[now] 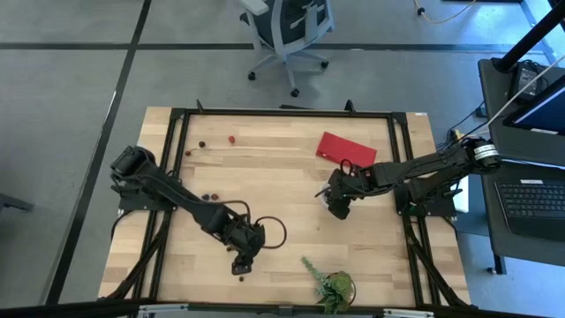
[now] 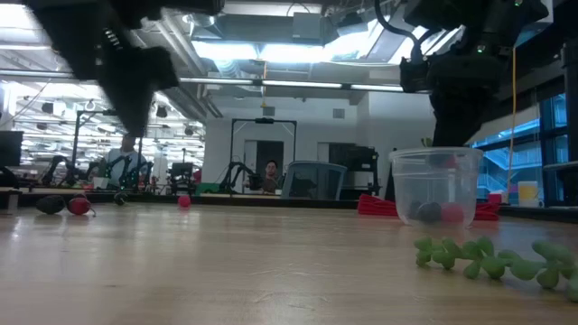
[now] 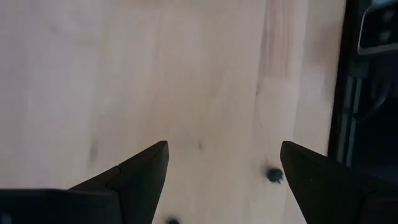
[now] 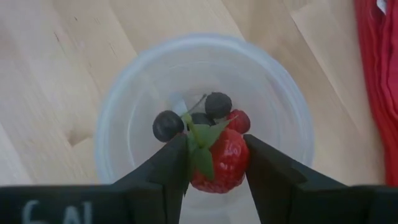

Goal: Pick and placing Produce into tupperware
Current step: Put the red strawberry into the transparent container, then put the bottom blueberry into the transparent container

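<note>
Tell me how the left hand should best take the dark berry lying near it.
Grip the berry across its middle, coming straight down: it is small, round and loose on the table. The open left hand should first shift to centre it between the fingers. The right hand holds a strawberry over the cup.

Both arms are dark, near black, built of jointed links with thick rounded housings at the joints; black cables loop alongside the links; the right arm carries a pale silvery band near its base; each end effector (image 4: pixel 214 180) ends in two flat, wedge-shaped black fingers; white lettering marks the right one.
</note>
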You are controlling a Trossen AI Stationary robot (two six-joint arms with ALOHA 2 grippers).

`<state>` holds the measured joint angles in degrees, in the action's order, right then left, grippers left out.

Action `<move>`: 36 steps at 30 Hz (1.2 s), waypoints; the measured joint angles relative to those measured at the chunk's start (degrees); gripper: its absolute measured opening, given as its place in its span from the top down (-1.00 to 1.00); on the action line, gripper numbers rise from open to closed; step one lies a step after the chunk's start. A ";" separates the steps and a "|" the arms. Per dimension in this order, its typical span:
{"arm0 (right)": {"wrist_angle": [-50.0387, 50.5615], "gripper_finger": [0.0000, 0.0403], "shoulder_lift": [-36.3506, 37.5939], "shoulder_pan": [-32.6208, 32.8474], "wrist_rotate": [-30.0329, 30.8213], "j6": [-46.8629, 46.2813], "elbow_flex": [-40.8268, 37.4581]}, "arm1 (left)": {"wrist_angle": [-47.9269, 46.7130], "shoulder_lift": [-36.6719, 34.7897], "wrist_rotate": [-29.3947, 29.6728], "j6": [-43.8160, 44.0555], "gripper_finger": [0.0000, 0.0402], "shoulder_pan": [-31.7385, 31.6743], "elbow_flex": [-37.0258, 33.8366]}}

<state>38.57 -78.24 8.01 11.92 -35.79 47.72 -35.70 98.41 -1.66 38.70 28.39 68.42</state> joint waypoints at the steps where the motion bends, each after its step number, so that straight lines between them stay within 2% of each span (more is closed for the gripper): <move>1: -0.29 0.23 0.00 0.00 0.00 0.04 0.00 | 0.44 0.58 -0.40 0.68 -0.49 0.40 0.00; 5: -1.21 0.10 0.00 0.00 0.03 0.18 0.00 | 2.81 2.08 -1.20 2.13 -0.49 2.28 0.00; 8: -1.25 0.08 0.00 -0.02 0.04 0.26 0.00 | 3.71 2.76 -1.28 4.01 -0.49 3.77 0.02; 27: -3.15 0.22 -0.04 -0.02 0.08 0.11 0.00 | 8.61 12.01 -0.03 15.24 -0.49 11.48 0.26; 36: -4.98 0.22 -0.04 -0.02 0.07 -0.10 0.02 | 7.54 13.46 2.98 18.62 -0.30 12.91 0.26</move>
<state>33.58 -78.28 7.99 11.99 -35.89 47.75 -28.15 111.87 1.32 57.32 41.30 68.69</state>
